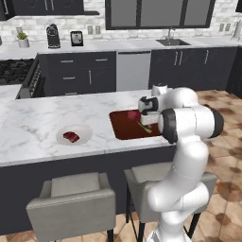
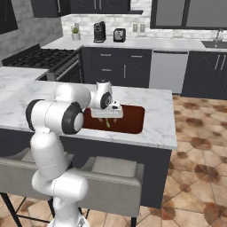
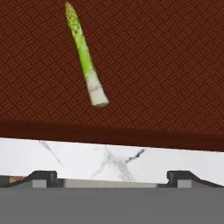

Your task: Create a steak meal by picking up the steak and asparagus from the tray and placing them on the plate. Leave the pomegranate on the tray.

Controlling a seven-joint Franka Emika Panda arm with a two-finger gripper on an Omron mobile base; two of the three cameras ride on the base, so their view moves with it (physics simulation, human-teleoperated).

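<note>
The steak [image 1: 71, 137] lies on the white plate [image 1: 85, 131] at the left of the island counter. To the right sits the dark reddish-brown tray [image 1: 123, 128] [image 2: 133, 117] [image 3: 166, 65], with the pomegranate [image 1: 133, 115] near its far side. The light-green asparagus [image 1: 143, 126] [image 2: 107, 123] [image 3: 85, 57] rests on the tray's mat, its tip pointing away in the hand view. My gripper [image 1: 148, 123] [image 2: 107, 119] [image 3: 110, 177] hovers over the tray's near edge, just short of the stalk. It is open, its fingertips [image 3: 41, 176] wide apart with nothing between them.
The marble island counter [image 1: 28, 127] carries both tray and plate. Two grey stools [image 1: 75, 198] stand in front of it. A stove [image 1: 14, 71] and dark cabinets line the back wall. My own elbow [image 1: 189, 123] hangs over the tray's right part.
</note>
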